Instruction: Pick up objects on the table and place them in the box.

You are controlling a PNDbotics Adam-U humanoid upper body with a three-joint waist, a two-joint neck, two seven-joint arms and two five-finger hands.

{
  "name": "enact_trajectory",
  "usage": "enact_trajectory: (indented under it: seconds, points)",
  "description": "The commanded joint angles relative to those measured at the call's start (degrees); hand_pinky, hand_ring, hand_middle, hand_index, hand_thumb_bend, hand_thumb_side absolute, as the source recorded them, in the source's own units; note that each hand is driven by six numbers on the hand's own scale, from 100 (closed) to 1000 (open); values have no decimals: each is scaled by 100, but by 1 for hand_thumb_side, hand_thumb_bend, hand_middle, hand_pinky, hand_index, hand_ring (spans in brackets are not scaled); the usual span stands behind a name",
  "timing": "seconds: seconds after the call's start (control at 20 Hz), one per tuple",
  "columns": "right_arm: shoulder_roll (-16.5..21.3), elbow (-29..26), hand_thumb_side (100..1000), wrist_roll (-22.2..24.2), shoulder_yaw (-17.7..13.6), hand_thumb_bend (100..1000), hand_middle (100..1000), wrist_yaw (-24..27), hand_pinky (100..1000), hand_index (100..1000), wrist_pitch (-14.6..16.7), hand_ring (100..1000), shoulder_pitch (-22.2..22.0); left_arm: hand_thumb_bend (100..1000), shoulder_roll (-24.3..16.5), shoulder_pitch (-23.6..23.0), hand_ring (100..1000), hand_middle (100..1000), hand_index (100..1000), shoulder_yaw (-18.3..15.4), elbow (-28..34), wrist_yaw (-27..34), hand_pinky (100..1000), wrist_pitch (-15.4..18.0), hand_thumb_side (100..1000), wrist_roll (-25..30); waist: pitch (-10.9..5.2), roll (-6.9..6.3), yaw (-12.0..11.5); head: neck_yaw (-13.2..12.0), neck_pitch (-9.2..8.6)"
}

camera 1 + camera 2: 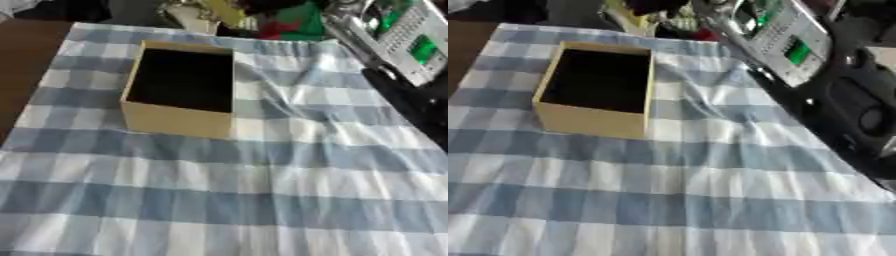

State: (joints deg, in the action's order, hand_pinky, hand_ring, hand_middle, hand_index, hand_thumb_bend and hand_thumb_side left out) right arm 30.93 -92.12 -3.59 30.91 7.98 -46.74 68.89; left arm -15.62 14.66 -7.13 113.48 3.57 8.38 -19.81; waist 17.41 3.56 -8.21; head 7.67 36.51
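A blue-and-white checked cloth [262,190] covers the tabletop, rumpled toward the robot's right arm [859,110], which enters black from the upper right. Whether that hand is open or closed cannot be told. To the arm's left, apart from it, stands an open tan box [179,117] with a dark interior. No writing is legible anywhere.

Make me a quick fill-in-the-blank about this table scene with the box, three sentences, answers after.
1. The box stands on a blue and white ____ cloth.
2. The top of the box is ____.
3. The robot's right arm comes in from the view's ____ side.

Missing words: checked; open; right
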Motion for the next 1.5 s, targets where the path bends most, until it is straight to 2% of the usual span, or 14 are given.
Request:
enact_trajectory:
  seconds: [0.05,0.35,0.6,0.95,1.05,1.15,1.2,1.25,1.3,1.35,1.4,1.5]
  points:
    - [-209,256,204,227,43,100,355,-236,510,576,96,268,203,162,-128,74,608,608,758,19,111,29,923,17,447,25,-136,-24,-28,117,76]
    - [-552,988,161,643,118,100,399,-645,559,614,449,320,230,162,-119,122,608,607,758,44,111,54,924,21,449,46,-89,6,-140,253,122]
    - [-653,1381,100,1265,130,100,448,-978,647,662,871,408,244,160,-112,146,607,607,758,43,111,55,925,9,452,53,-43,36,-207,245,143]
    - [-672,1556,100,2315,124,100,560,-2039,734,737,1370,557,276,160,-106,151,607,606,758,41,111,51,925,-4,450,61,-33,43,-213,211,194]
    - [-675,1576,100,2543,73,100,613,-2379,768,767,1474,616,285,160,-103,148,607,606,758,39,111,49,925,-8,450,59,-31,40,-207,204,198]
    - [-674,1567,100,2771,51,100,714,-2691,828,815,1598,724,300,161,-99,145,607,606,759,38,111,46,926,-12,450,59,-29,40,-199,203,197]
    - [-673,1554,100,2872,44,100,788,-2854,877,870,1671,808,308,161,-97,144,607,606,758,37,111,44,925,-14,449,59,-29,39,-197,201,197]
    - [-674,1544,100,2963,29,100,794,-3009,879,876,1740,814,312,161,-95,144,607,606,758,36,111,43,925,-14,449,59,-28,36,-196,200,194]
    - [-672,1529,100,3036,14,100,843,-3167,901,920,1811,874,316,161,-94,143,607,606,758,34,111,41,925,-13,449,57,-29,33,-196,195,191]
    - [-672,1517,183,3102,-1,100,858,-3314,911,934,1886,895,318,161,-95,141,607,606,758,32,111,40,926,-14,449,54,-30,31,-196,191,185]
    - [-675,1514,326,3166,-14,100,878,-3439,926,958,1961,922,321,162,-95,140,606,606,759,31,111,40,926,-14,448,52,-30,31,-194,189,178]
    - [-680,1527,469,3306,-28,100,898,-3642,945,983,2109,950,327,162,-90,143,604,606,759,33,111,41,926,-18,448,54,-30,35,-189,188,165]
